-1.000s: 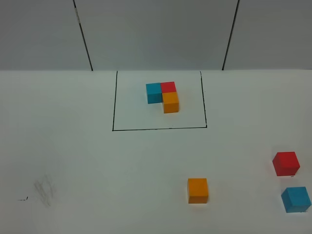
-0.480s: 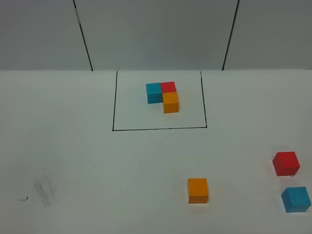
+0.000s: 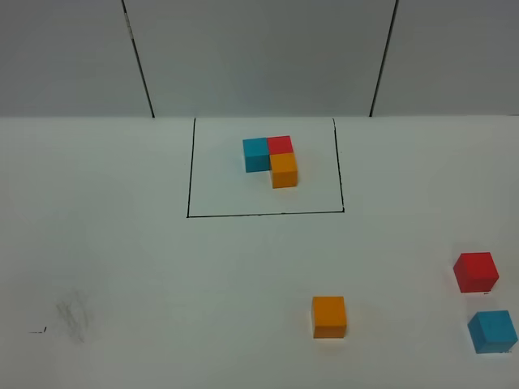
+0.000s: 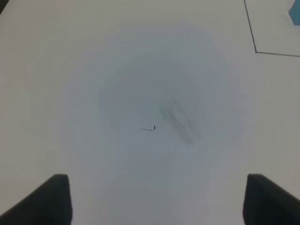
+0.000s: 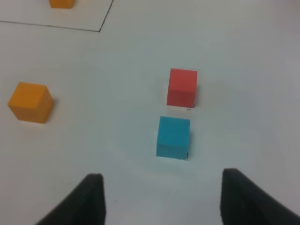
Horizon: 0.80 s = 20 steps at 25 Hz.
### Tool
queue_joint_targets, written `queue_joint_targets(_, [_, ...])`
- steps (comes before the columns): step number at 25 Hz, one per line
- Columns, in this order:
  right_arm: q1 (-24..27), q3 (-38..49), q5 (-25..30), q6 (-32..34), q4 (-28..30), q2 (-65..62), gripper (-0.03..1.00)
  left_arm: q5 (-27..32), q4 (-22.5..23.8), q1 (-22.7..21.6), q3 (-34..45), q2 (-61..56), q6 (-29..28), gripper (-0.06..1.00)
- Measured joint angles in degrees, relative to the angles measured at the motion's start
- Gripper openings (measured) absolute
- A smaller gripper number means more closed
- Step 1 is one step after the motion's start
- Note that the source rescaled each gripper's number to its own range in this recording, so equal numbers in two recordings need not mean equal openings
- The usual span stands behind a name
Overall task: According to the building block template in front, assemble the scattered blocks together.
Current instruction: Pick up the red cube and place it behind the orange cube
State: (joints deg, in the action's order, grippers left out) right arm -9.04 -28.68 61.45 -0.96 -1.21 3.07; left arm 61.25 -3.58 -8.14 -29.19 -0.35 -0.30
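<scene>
We are hovering our right pincer (image 5: pixel 161 201), parted and empty, just short of the blue block (image 5: pixel 173 137), red block (image 5: pixel 182 87) beyond, orange block (image 5: pixel 30 102) aside, template (image 3: pixel 272 160) farthest ahead; left pincer (image 4: pixel 157 201) is gaping empty. Nothing has been moving, so assembling is waiting.

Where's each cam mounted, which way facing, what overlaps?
Exterior high: mounted high, looking down at template, orange cube, red cube, blue cube; no robot shows.
Left wrist: on left arm, facing a grey smudge; open left tool shows.
Right wrist: on right arm, facing the loose cubes; open right tool shows.
Shared: exterior and right wrist both see all three cubes.
</scene>
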Motion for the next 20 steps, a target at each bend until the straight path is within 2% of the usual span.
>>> queue_joint_targets(20, [0.0,0.0,0.0,1.0,0.0,0.0,0.17,0.0,0.0,0.0,0.0,0.0,0.0,0.65])
